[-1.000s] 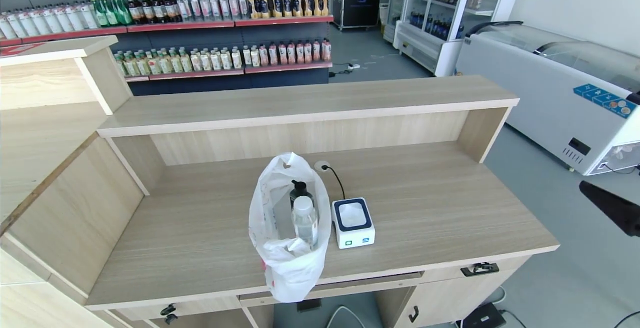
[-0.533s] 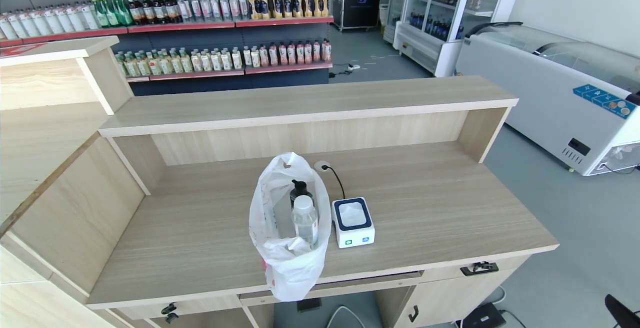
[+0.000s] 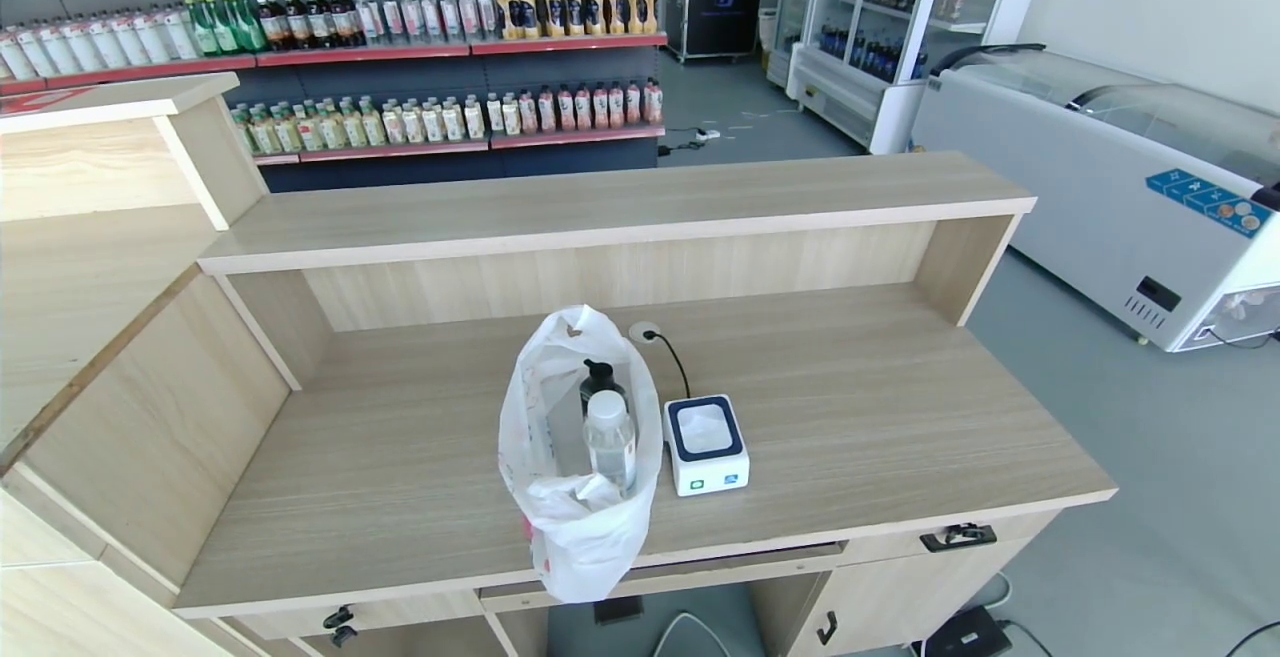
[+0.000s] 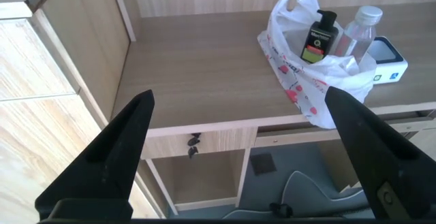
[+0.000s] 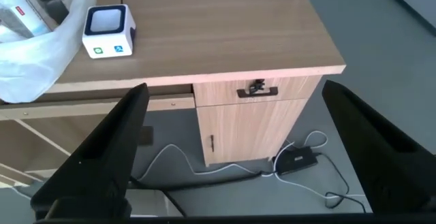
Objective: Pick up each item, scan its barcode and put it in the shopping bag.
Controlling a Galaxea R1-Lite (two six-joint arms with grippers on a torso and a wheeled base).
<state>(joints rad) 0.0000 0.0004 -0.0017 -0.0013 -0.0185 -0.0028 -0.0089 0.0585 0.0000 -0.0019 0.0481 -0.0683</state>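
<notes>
A white plastic shopping bag (image 3: 580,497) stands on the wooden counter (image 3: 860,417) near its front edge. Inside it are a clear bottle with a white cap (image 3: 610,442) and a dark pump bottle (image 3: 598,385). The white barcode scanner (image 3: 705,444) sits just right of the bag, its cable running back to a hole in the counter. My left gripper (image 4: 238,156) is open, held off the counter's front left, with the bag (image 4: 320,81) and both bottles ahead of it. My right gripper (image 5: 235,156) is open, low beside the counter's front right corner, with the scanner (image 5: 107,31) beyond it.
A raised wooden ledge (image 3: 620,207) runs along the back of the counter, and a side wall closes its left end. Drawers and a cabinet door (image 5: 255,125) sit under the front edge, with cables on the floor (image 5: 300,163). A chest freezer (image 3: 1120,177) stands to the right.
The right arm's dark tip, seen at the head view's right edge a second ago, dropped to the lower right corner and then left the picture. The bag, bottles and scanner stayed put.
</notes>
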